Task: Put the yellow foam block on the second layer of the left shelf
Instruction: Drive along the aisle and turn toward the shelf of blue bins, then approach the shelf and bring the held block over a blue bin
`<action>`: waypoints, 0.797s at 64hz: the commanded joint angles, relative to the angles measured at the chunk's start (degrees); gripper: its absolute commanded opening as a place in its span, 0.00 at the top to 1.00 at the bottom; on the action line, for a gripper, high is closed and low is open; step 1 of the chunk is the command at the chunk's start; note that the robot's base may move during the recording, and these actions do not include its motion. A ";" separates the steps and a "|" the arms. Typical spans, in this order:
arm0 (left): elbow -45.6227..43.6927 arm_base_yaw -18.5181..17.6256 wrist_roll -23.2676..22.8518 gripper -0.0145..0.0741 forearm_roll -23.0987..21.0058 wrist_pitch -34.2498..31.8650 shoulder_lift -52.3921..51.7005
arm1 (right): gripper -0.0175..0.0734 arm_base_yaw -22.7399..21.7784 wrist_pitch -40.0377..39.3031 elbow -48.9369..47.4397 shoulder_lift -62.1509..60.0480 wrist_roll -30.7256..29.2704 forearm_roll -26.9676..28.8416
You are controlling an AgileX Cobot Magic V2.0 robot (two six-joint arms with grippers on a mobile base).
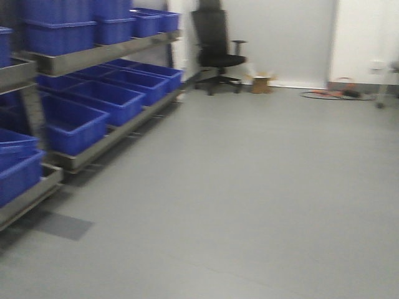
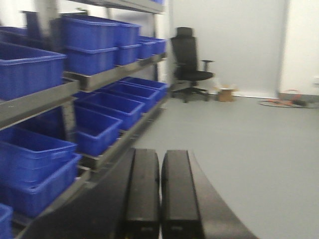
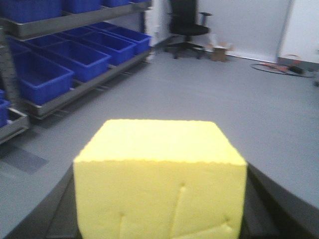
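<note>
right gripper pinches yellow foam block for transport | left gripper pressed together, empty, kept clear | shelf at 10 o'clock, not yet within reach

Blue bins fill the left of the frame in stepped rows, blurred. A black chair stands at upper centre against a white wall, with a small cardboard box just right of it. Orange cables lie on the grey floor at upper right, and a darker patch marks the lower left.
</note>
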 commanded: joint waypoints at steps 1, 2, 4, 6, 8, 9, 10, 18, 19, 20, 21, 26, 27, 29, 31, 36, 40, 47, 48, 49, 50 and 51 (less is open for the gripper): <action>1.53 -0.31 -0.19 0.70 -0.32 -4.68 -1.04 | 0.28 -0.21 -5.20 -1.74 0.48 -0.33 -0.41; 1.53 -0.31 -0.19 0.70 -0.32 -4.68 -1.04 | 0.28 -0.21 -5.20 -1.74 0.48 -0.33 -0.41; 1.53 -0.31 -0.19 0.70 -0.32 -4.68 -1.04 | 0.28 -0.21 -5.20 -1.74 0.48 -0.33 -0.41; 1.53 -0.31 -0.19 0.70 -0.32 -4.68 -1.04 | 0.28 -0.21 -5.20 -1.74 0.48 -0.33 -0.41; 1.53 -0.31 -0.19 0.70 -0.32 -4.68 -1.04 | 0.28 -0.21 -5.20 -1.74 0.48 -0.33 -0.41; 1.53 -0.31 -0.19 0.70 -0.32 -4.68 -1.04 | 0.28 -0.21 -5.20 -1.74 0.48 -0.33 -0.41; 1.53 -0.31 -0.19 0.70 -0.32 -4.68 -1.04 | 0.28 -0.21 -5.20 -1.74 0.48 -0.33 -0.41; 1.53 -0.31 -0.19 0.70 -0.32 -4.68 -1.04 | 0.28 -0.21 -5.20 -1.74 0.48 -0.33 -0.41; 1.53 -0.31 -0.19 0.70 -0.32 -4.68 -1.04 | 0.28 -0.21 -5.20 -1.74 0.48 -0.33 -0.41; 1.53 -0.31 -0.19 0.70 -0.32 -4.68 -1.04 | 0.28 -0.21 -5.20 -1.74 0.48 -0.33 -0.41; 1.53 -0.31 -0.19 0.70 -0.32 -4.68 -1.04 | 0.28 -0.21 -5.20 -1.74 0.48 -0.33 -0.41; 1.53 -0.31 -0.19 0.70 -0.32 -4.68 -1.04 | 0.28 -0.21 -5.20 -1.74 0.48 -0.33 -0.41; 1.53 -0.31 -0.19 0.70 -0.32 -4.68 -1.04 | 0.28 -0.21 -5.20 -1.74 0.48 -0.33 -0.41; 1.53 -0.31 -0.19 0.70 -0.32 -4.68 -1.04 | 0.28 -0.21 -5.20 -1.74 0.48 -0.33 -0.41; 1.53 -0.31 -0.19 0.70 -0.32 -4.68 -1.04 | 0.28 -0.21 -5.20 -1.74 0.48 -0.33 -0.41; 1.53 -0.31 -0.19 0.70 -0.32 -4.68 -1.04 | 0.28 -0.21 -5.20 -1.74 0.48 -0.33 -0.41; 1.53 -0.31 -0.19 0.70 -0.32 -4.68 -1.04 | 0.28 -0.21 -5.20 -1.74 0.48 -0.33 -0.41; 1.53 -0.31 -0.19 0.70 -0.32 -4.68 -1.04 | 0.28 -0.21 -5.20 -1.74 0.48 -0.33 -0.41; 1.53 -0.31 -0.19 0.70 -0.32 -4.68 -1.04 | 0.28 -0.21 -5.20 -1.74 0.48 -0.33 -0.41; 1.53 -0.31 -0.19 0.70 -0.32 -4.68 -1.04 | 0.28 -0.21 -5.20 -1.74 0.48 -0.33 -0.41; 1.53 -0.31 -0.19 0.70 -0.32 -4.68 -1.04 | 0.28 -0.21 -5.20 -1.74 0.48 -0.33 -0.41; 1.53 -0.31 -0.19 0.70 -0.32 -4.68 -1.04 | 0.28 -0.21 -5.20 -1.74 0.48 -0.33 -0.41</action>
